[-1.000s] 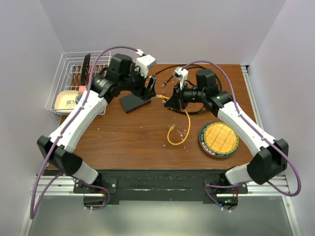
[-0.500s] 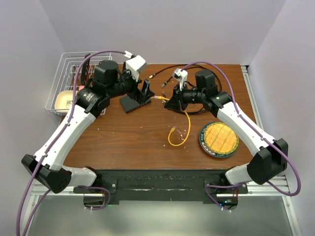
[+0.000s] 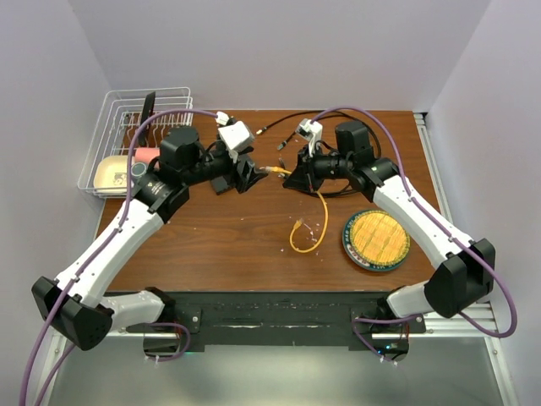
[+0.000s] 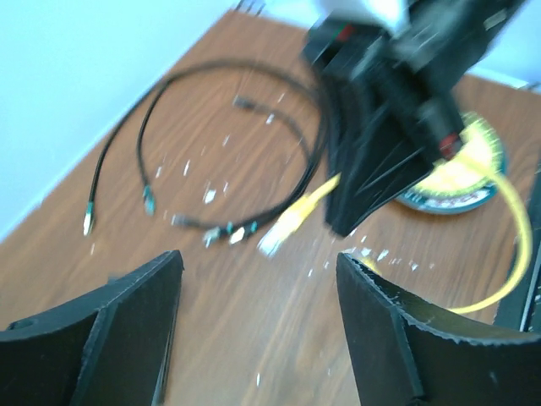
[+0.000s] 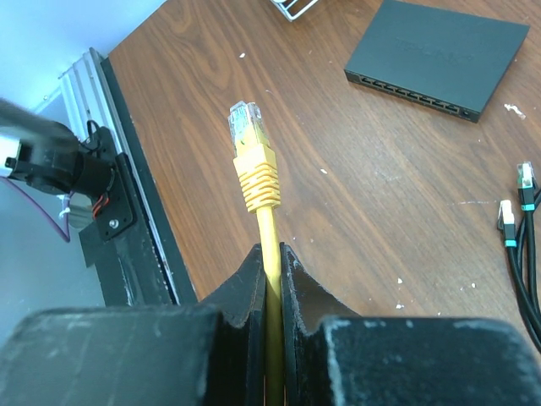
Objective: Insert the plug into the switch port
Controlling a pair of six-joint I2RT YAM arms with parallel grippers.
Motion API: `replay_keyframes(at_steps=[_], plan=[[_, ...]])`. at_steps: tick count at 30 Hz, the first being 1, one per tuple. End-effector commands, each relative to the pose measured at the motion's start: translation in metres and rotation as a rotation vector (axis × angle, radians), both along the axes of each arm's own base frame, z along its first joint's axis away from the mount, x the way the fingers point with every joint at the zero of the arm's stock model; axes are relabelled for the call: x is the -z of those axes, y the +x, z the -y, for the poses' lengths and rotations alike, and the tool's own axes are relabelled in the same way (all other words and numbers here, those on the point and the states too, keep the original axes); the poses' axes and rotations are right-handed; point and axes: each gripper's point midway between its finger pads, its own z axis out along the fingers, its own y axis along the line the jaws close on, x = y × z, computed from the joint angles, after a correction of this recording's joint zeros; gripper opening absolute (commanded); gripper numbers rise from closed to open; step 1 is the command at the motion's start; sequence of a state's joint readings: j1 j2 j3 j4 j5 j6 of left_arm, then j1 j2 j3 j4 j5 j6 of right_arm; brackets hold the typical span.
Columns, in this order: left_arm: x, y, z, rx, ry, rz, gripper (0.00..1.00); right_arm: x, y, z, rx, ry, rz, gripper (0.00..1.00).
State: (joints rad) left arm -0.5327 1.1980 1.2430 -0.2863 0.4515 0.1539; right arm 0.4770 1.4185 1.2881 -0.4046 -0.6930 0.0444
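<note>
The right end effector (image 5: 270,254) is pinched tight on the yellow cable (image 5: 269,224) just behind the plug (image 5: 245,127); the left end effector (image 4: 258,266) is wide open and holds nothing. The switch (image 5: 439,55) lies flat on the tabletop (image 5: 355,211), upper right of the right wrist view, so point the plug at one socket and push straight, slowly.

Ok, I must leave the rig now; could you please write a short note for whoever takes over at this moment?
Left gripper: open, empty, in the air in front of the plug.
Right gripper: shut on the yellow cable, just behind the plug.
The switch lies flat on the table, port row facing the plug, the two apart.
Done: plug picked up, pointed roughly at the switch.
Left: align it with a port and push it in; the left gripper may need to steady the switch.
</note>
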Motion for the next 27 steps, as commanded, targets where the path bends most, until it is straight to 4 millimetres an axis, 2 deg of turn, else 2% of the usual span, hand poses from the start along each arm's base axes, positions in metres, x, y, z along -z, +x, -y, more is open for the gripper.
replay_keyframes(at_steps=[1,2,8,12,20,22,25,27], plan=[[-0.020,-0.011,0.024,0.170,-0.067,0.087,0.75,-0.031,-0.009,0.001,-0.019,0.042,0.057,0.00],[-0.019,-0.015,0.029,0.207,-0.073,0.078,0.73,-0.031,-0.010,0.001,-0.022,0.042,0.057,0.00],[-0.013,-0.007,0.043,0.262,-0.083,0.053,0.62,-0.033,-0.013,0.001,-0.033,0.045,0.057,0.00],[-0.010,-0.002,0.052,0.299,-0.085,0.043,0.51,-0.033,-0.014,0.003,-0.030,0.041,0.058,0.00],[0.010,0.001,0.057,0.332,-0.047,-0.010,0.30,-0.033,-0.014,0.006,-0.018,0.027,0.065,0.00],[0.013,0.001,0.056,0.330,-0.040,-0.016,0.29,-0.033,-0.014,0.006,-0.017,0.026,0.065,0.00],[0.018,0.000,0.055,0.329,-0.024,-0.023,0.39,-0.035,-0.014,0.007,-0.016,0.027,0.071,0.00],[0.020,0.001,0.054,0.327,-0.013,-0.023,0.41,-0.037,-0.014,0.007,-0.016,0.026,0.076,0.00]])
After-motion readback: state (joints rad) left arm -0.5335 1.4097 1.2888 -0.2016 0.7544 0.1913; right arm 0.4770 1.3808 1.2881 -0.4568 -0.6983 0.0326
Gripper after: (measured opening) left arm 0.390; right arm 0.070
